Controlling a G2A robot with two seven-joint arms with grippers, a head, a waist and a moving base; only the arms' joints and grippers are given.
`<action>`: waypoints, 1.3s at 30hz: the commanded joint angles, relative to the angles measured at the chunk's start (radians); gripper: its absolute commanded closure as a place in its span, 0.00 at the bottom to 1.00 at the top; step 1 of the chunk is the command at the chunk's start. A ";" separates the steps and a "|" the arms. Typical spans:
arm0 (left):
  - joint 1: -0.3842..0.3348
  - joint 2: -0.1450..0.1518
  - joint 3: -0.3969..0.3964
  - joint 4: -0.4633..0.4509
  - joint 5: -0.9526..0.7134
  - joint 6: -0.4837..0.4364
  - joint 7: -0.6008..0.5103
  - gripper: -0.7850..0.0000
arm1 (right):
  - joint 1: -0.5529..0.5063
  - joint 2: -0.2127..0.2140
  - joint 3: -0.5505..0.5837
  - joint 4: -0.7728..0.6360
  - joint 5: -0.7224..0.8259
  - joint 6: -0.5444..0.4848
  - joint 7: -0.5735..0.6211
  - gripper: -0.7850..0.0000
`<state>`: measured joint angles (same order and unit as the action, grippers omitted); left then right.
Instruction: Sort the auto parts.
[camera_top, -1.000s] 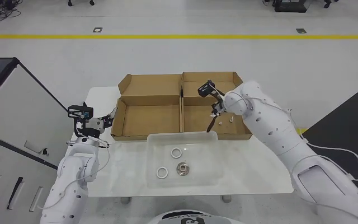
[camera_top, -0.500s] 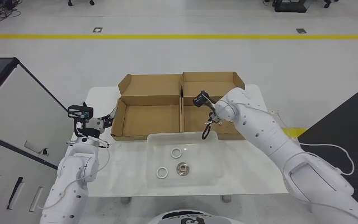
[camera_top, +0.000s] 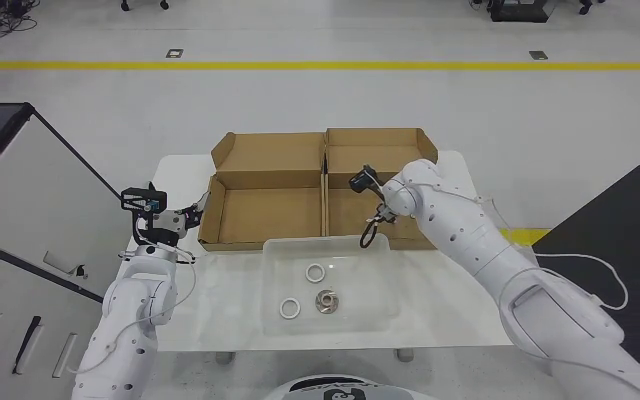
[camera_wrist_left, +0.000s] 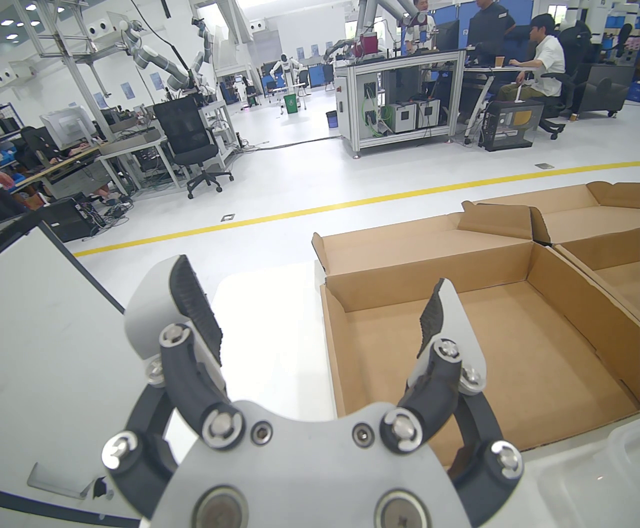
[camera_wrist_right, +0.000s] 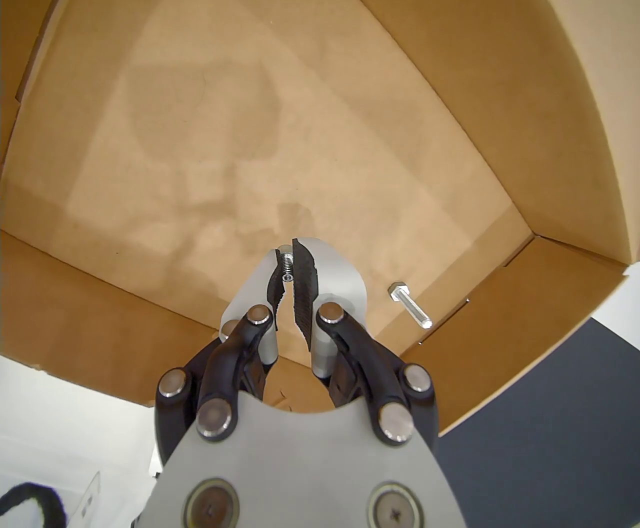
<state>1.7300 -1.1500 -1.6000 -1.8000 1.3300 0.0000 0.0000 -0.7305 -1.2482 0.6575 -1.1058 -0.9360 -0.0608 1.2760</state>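
1. A bolt (camera_wrist_right: 286, 267) is gripped between the closed fingers of the right gripper (camera_wrist_right: 291, 248), with its threaded shank showing between the pads.
2. The held bolt is kept above the floor of the right box (camera_top: 345, 215), clear of the cardboard.
3. A second bolt (camera_wrist_right: 410, 305) lies flat on that box's floor, close to a wall near one corner and apart from the fingers.
4. The left box (camera_top: 270, 215) stands touching the right box, and both are set at the far side of the worktop (camera_top: 450, 290) with their lids folded back.
5. A clear tray (camera_top: 300, 241) is placed just near of the boxes, at the middle of the worktop.
6. Two white rings (camera_top: 315, 271) (camera_top: 290, 308) and a metal gear-like part (camera_top: 326, 299) lie in the tray, the part being just right of the nearer ring.
7. The left gripper (camera_wrist_left: 310, 277) is held at the worktop's left edge, left of the left box, with its fingers spread wide and nothing between them.
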 joint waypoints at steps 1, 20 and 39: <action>0.000 0.000 0.000 0.000 0.000 0.000 0.000 0.00 | 0.000 -0.002 0.000 0.007 -0.002 -0.002 0.000 1.00; 0.000 0.000 0.000 0.000 0.000 0.000 0.000 0.00 | -0.005 -0.008 0.039 0.028 0.012 -0.030 -0.003 0.57; 0.000 0.000 0.000 0.000 0.000 0.000 0.000 0.00 | -0.102 0.075 0.323 -0.301 0.176 -0.112 0.068 0.00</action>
<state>1.7300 -1.1500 -1.6000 -1.8000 1.3300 0.0000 0.0000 -0.8223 -1.1781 0.9569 -1.3743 -0.7878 -0.1656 1.3337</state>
